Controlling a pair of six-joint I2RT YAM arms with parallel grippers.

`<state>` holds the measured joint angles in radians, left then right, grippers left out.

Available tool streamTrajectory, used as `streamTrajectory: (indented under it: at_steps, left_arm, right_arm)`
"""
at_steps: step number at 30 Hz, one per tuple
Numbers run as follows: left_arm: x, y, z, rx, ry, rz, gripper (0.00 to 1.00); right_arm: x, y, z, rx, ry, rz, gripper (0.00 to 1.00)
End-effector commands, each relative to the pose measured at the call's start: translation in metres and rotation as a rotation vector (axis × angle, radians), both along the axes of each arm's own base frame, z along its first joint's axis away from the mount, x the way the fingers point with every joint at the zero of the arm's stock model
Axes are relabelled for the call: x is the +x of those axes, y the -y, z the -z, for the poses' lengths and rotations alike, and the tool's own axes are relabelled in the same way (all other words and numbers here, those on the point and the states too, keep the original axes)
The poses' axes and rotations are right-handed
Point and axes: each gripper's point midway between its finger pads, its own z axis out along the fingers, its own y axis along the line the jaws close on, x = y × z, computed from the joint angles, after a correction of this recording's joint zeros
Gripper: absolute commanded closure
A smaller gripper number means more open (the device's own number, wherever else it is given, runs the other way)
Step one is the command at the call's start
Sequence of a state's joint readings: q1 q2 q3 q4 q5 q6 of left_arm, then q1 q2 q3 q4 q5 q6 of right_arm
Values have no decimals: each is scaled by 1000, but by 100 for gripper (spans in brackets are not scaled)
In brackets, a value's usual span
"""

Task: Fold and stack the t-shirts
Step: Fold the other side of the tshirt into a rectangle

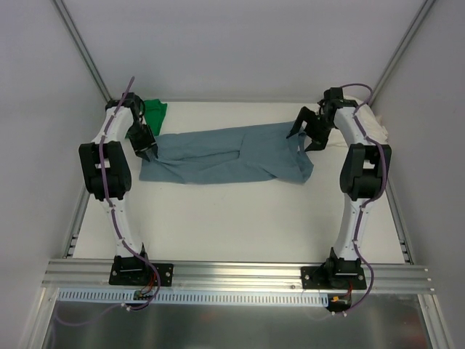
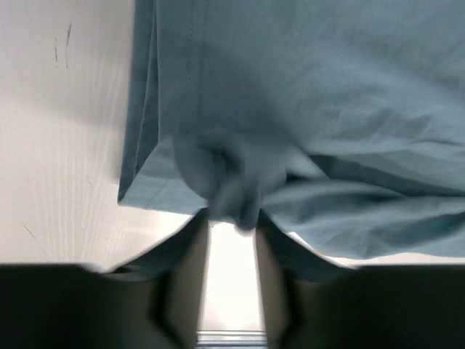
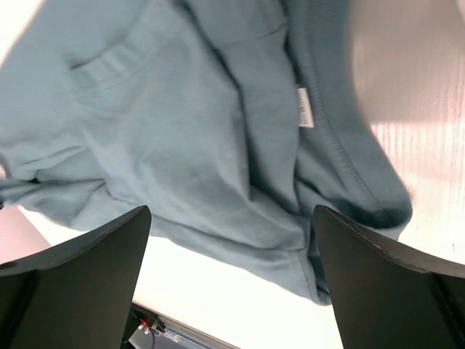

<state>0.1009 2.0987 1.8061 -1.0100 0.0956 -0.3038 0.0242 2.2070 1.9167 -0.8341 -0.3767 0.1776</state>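
Blue-grey tee (image 1: 225, 156) edge bunched between pinching fingers of left hand (image 2: 231, 218), low over table (image 1: 240, 218). Right hand (image 3: 231, 218) spread wide, gripping nothing, above collar end near white neck tag (image 3: 305, 107). Tee sprawls across table's far half. Green tee (image 1: 155, 110) in far-left corner, cream tee (image 1: 375, 125) far right under right arm.

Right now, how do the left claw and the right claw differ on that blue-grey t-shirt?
The left claw is closed, pinching bunched cloth at the left end of the blue-grey t-shirt; the right claw is spread wide, holding nothing. The left claw touches the cloth; the right claw hangs over the end with the white neck tag, seemingly clear of it. Both point down at the same shirt.
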Motion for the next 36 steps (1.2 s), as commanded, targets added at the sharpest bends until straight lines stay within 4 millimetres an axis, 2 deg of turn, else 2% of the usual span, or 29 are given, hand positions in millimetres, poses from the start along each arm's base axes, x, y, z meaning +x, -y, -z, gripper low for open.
streamTrajectory:
  at_steps: [1,2,3,4,5,6,7,9,10,11,13,14,17,21,23,27,29,30,31,36]
  left_arm:
    - [-4,-17,8,34,-59,-65,63]
    - [-5,-22,9,56,-68,-85,53]
    - [-5,-25,9,68,-67,-103,36]
    - [-6,-27,11,80,-68,-113,32]
    - [-6,-38,6,143,-57,-133,28]
    - [-6,-42,4,166,-47,-145,27]
    - [-9,-44,3,185,-44,-163,27]
    - [-5,-60,-19,275,44,-217,26]
    - [-11,-62,-19,288,52,-223,26]
    - [-5,-63,-39,293,137,-236,26]
    - [-7,-58,-45,269,177,-222,25]
    - [-4,-52,-55,232,221,-209,25]
    - [-5,-42,-59,185,232,-180,25]
    - [-1,-33,-55,138,256,-139,25]
    - [1,-25,-46,96,256,-122,26]
    - [-1,-4,-21,-40,188,-111,27]
    - [4,14,-14,-157,193,-125,28]
    - [-1,19,-5,-187,180,-137,28]
    - [9,22,-10,-212,244,-134,29]
    - [9,18,-1,-197,275,-211,30]
  right_arm:
    - [0,-9,-48,25,128,-40,0]
    - [-2,-9,-50,25,137,-43,0]
    - [-8,-11,-53,27,135,-49,0]
    - [-11,-11,-54,25,137,-55,0]
    - [-15,-13,-55,30,136,-62,1]
    - [-21,-16,-52,30,124,-73,1]
    - [-25,-17,-58,28,137,-79,0]
    - [-34,-22,-54,26,126,-95,0]
    - [-38,-23,-58,24,132,-101,0]
    - [-42,-28,-58,29,130,-113,1]
    - [-49,-33,-54,30,120,-125,1]
    - [-52,-37,-54,25,120,-136,0]
    - [-59,-43,-52,27,116,-148,0]
    - [-66,-45,-54,22,118,-157,1]
    - [-69,-44,-55,18,121,-157,0]
    - [-73,-44,-53,16,113,-162,1]
    - [-74,-44,-54,17,114,-166,0]
    - [-74,-44,-54,16,115,-167,0]
    - [-75,-44,-53,18,111,-171,1]
    - [-78,-42,-48,17,100,-181,1]
